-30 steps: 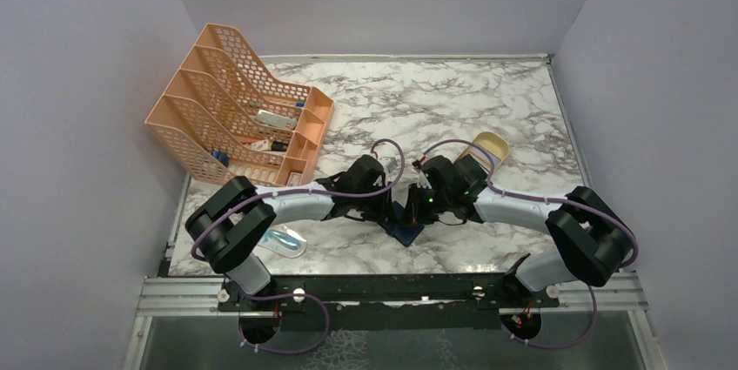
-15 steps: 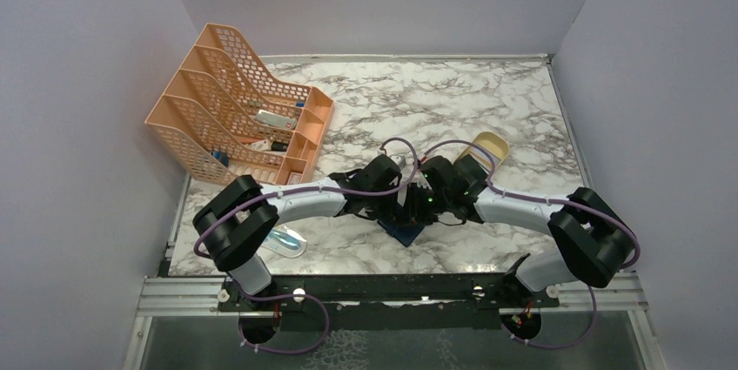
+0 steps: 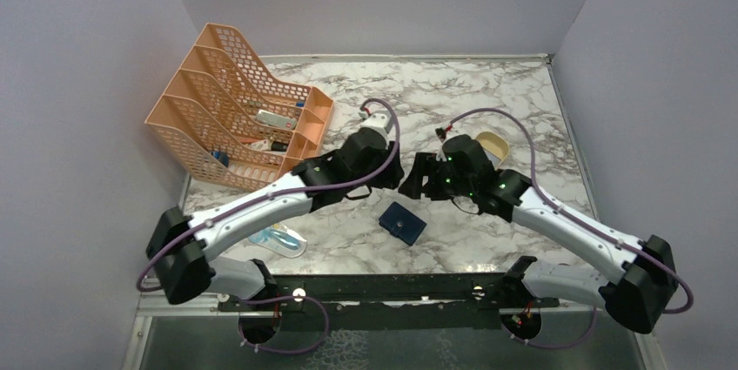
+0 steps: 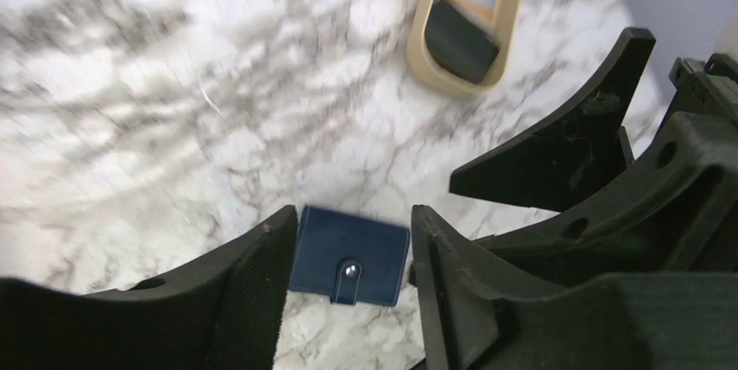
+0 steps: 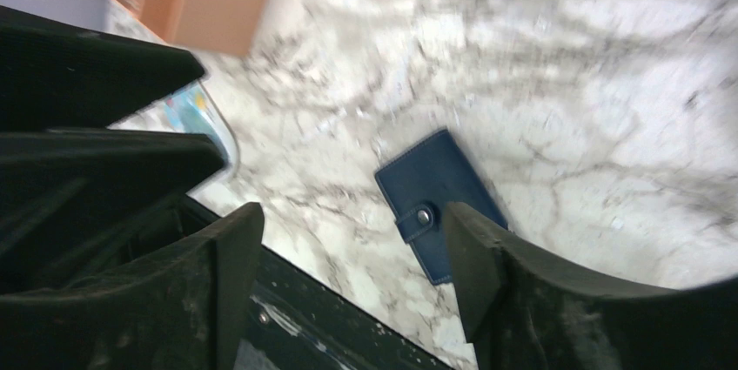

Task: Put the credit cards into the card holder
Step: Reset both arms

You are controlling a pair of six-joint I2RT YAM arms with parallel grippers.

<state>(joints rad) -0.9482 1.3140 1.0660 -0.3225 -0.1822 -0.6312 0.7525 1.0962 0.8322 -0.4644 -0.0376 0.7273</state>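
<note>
Currently both claws spread, gripping nothing.
Over the marble table (image 3: 487,100), left gripper (image 4: 350,213) and right gripper (image 5: 352,213) hang clear of the card holder (image 3: 402,223), which lies closed, snap up, below them. A dark card (image 4: 459,35) sits in the tan tray (image 4: 419,39), well apart.

Bright, even light, soft shadows; motion blur smears the marble table (image 4: 130,83) in both wrist views.

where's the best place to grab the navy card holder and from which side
Take the card holder by its two long edges, coming straight down from above. It lies closed and flat on the marble table, snap button up, with nothing touching it, so a pinch across the narrower width, just beside the snap button, looks the surest hold.
</note>
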